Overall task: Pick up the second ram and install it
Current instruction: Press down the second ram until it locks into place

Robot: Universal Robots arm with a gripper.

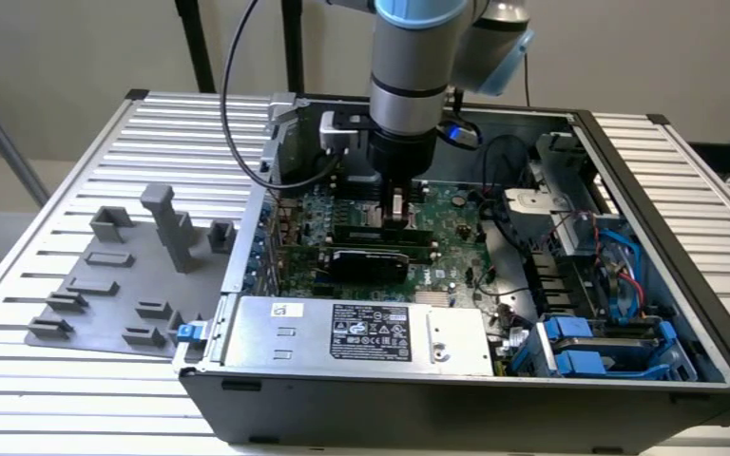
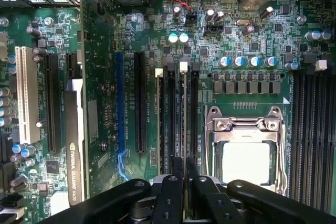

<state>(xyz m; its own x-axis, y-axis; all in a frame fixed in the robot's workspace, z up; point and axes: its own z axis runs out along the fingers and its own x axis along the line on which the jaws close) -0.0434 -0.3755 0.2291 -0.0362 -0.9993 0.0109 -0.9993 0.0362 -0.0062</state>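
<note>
My gripper [image 1: 397,211] reaches down into the open computer case [image 1: 669,237], low over the green motherboard [image 1: 448,223]. In the wrist view its black fingers [image 2: 177,170] are shut on the second ram [image 2: 185,119], a thin stick seen edge-on. The stick runs along a black memory slot with a white latch [image 2: 183,66] at its far end. Whether it is seated in the slot I cannot tell. Another thin stick [image 2: 159,124] stands edge-on in a neighbouring slot. In the exterior view a green strip of ram [image 1: 368,233] lies just under the gripper.
A grey holder plate with blocks [image 1: 124,275] lies on the slatted table at the exterior view's left. Around the slots are the processor socket [image 2: 247,153], a graphics card [image 2: 76,145], more memory slots [image 2: 312,129], the power supply [image 1: 353,328], blue drive caddies [image 1: 593,347] and loose cables [image 1: 505,157].
</note>
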